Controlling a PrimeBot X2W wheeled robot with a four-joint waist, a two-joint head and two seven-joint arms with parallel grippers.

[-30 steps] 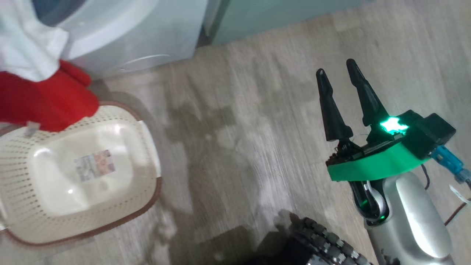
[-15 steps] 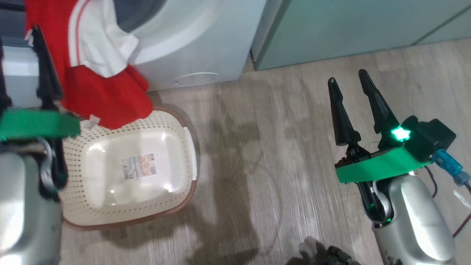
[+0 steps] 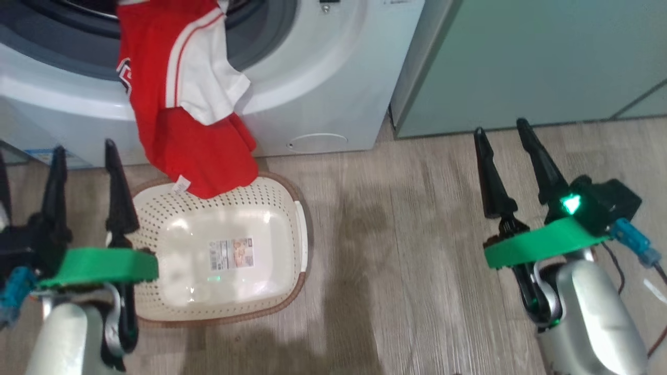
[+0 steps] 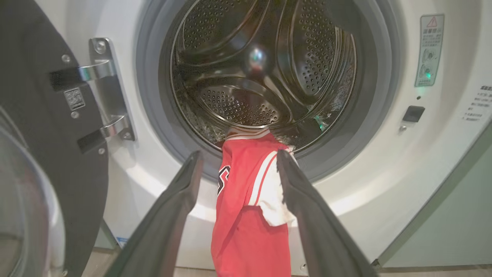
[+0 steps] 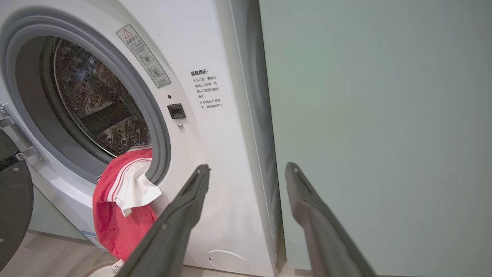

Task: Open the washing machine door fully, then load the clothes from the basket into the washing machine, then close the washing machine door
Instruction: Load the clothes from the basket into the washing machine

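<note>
The washing machine door (image 4: 34,127) stands swung wide at the left side of the opening, so the first step looks done. The loading step is in hand, and I judge it only half finished. The clothes (image 3: 198,156) hang over the lower edge of the mouth of the washing machine (image 3: 333,78). Their top part lies at the lip of the steel drum (image 4: 261,69). The bigger part drops over the grey gasket (image 4: 153,115) and down the white front to the far edge of the basket (image 3: 271,203) (touching it or just above it, I cannot tell). The basket stands on the floor (image 3: 396,234) close before the machine, with no garment inside it.

The left gripper (image 3: 84,147) has its fingers apart and holds nothing; it is at the basket's left edge. The right gripper (image 3: 500,126) is also spread and empty, well apart to the right, before the pale green cabinet (image 3: 521,62).

The next move calls for taking the hanging fabric low, lifting it over the edge and pushing it deep into the drum. Nothing should lie on the gasket when the door closes. The left gripper seems better placed for this.
</note>
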